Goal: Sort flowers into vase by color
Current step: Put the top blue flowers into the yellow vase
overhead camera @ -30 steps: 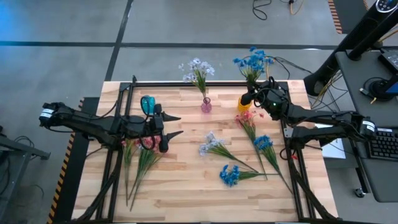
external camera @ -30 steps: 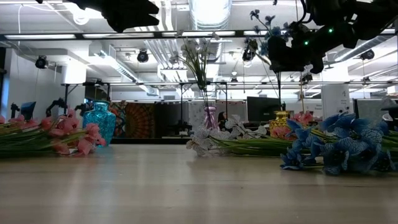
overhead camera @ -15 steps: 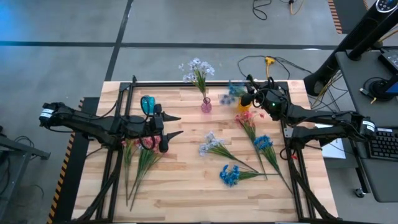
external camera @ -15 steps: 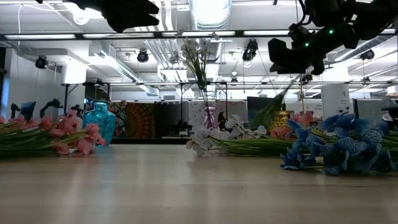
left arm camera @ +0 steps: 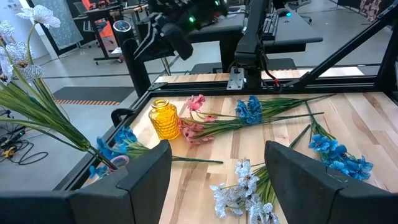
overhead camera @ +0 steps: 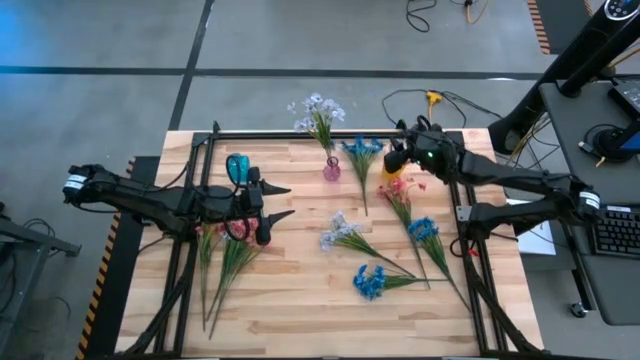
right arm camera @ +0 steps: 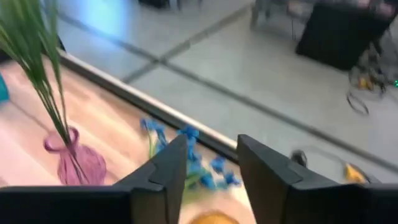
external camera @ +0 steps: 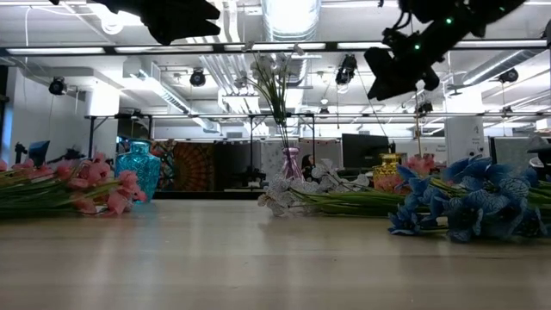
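My right gripper (overhead camera: 393, 158) (right arm camera: 211, 186) hovers open above the yellow vase (overhead camera: 390, 170), which it partly hides. A blue spray (overhead camera: 362, 150) (right arm camera: 186, 155) lies flat on the table between the yellow vase and the purple vase (overhead camera: 331, 170), blossoms toward the far edge. The purple vase holds a lavender-white spray (overhead camera: 318, 110). My left gripper (overhead camera: 288, 200) (left arm camera: 217, 180) is open above the table, right of the teal vase (overhead camera: 237, 168). Pink sprays (overhead camera: 225, 250) lie under the left arm. A pink spray (overhead camera: 398, 190), two blue ones (overhead camera: 423, 230) (overhead camera: 370, 282) and a white one (overhead camera: 340, 232) lie on the right half.
A black metal frame (overhead camera: 300, 133) runs along the table's far edge and down both sides. Bare wood lies at the middle and along the near edge (overhead camera: 300, 320). Cables (overhead camera: 430, 100) lie on the floor beyond the far edge.
The blue spray that stood upright in the yellow vase has tipped out toward the table's left and now lies flat between the purple and yellow vases. My right gripper has turned a little.
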